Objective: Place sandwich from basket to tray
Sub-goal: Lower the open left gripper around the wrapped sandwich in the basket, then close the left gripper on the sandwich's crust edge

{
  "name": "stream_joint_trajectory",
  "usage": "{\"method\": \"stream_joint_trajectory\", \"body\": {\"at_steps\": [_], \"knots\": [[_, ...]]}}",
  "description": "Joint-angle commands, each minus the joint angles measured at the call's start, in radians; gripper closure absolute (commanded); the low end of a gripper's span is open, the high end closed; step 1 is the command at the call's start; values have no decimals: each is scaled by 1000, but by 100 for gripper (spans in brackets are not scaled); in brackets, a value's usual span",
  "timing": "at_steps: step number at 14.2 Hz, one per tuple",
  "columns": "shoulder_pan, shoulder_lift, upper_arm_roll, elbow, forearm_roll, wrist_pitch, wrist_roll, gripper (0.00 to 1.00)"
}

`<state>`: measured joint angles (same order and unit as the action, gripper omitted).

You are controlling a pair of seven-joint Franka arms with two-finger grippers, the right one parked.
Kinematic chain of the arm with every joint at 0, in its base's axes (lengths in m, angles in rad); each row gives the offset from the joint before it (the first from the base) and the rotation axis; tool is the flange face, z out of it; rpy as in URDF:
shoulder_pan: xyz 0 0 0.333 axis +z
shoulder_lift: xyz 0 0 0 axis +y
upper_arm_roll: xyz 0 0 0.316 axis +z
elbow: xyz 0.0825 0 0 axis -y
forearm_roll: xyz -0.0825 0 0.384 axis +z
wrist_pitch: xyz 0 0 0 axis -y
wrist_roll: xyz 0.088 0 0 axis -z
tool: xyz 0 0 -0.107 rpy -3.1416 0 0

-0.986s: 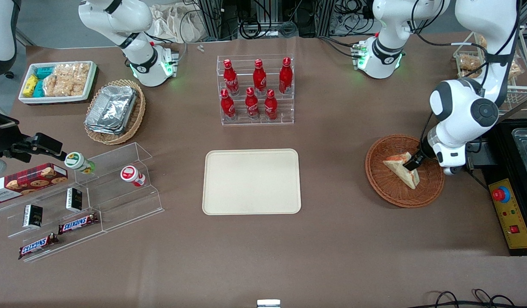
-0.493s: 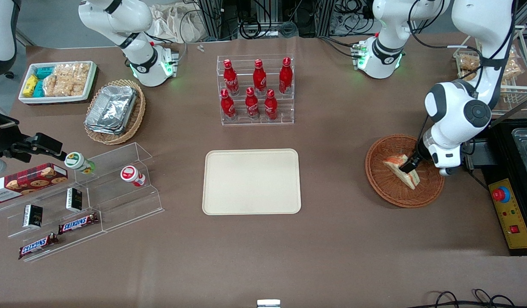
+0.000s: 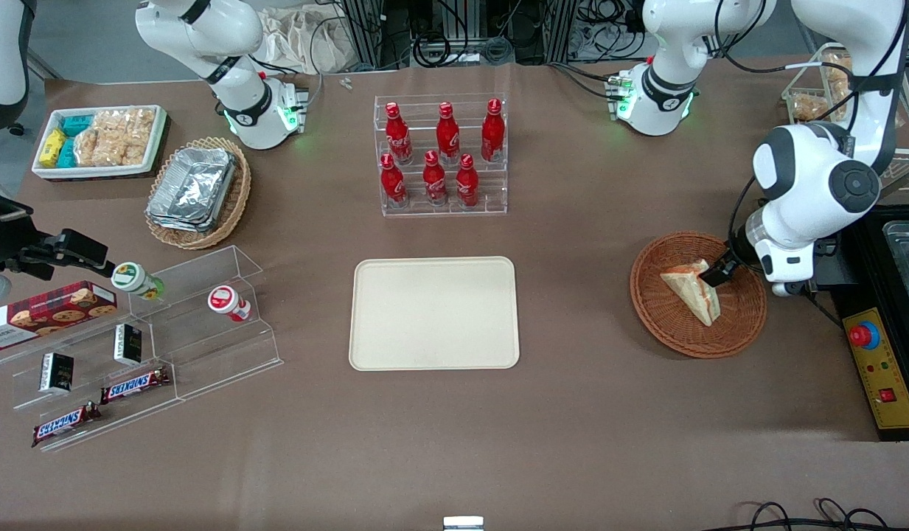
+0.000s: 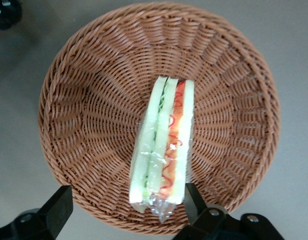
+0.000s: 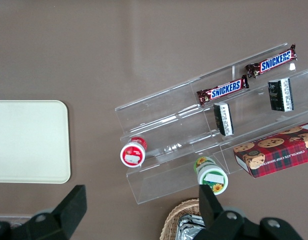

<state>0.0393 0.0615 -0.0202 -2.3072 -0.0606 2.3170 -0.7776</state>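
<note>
My gripper (image 4: 125,205) is cut off by the wrist picture's edge, only its two spread fingers (image 4: 56,210) showing. From the front my wrist hides most of it. The sandwich (image 4: 163,145) covers the basket (image 4: 89,95) floor beneath it, and the wrap's print is unreadable.

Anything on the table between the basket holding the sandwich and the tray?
No. In the front view only bare brown table separates the basket from the tray. The sandwich lies in the basket, with the gripper open above it.
</note>
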Motion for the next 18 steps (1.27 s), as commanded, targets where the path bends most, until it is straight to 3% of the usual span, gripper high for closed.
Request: {"method": "stream_joint_trajectory", "body": {"at_steps": [1, 8, 18], "knots": [[-12, 27, 3, 22, 1, -8, -18, 1], [-13, 129, 2, 57, 1, 53, -23, 1], [-13, 156, 2, -1, -2, 133, -22, 1]]}}
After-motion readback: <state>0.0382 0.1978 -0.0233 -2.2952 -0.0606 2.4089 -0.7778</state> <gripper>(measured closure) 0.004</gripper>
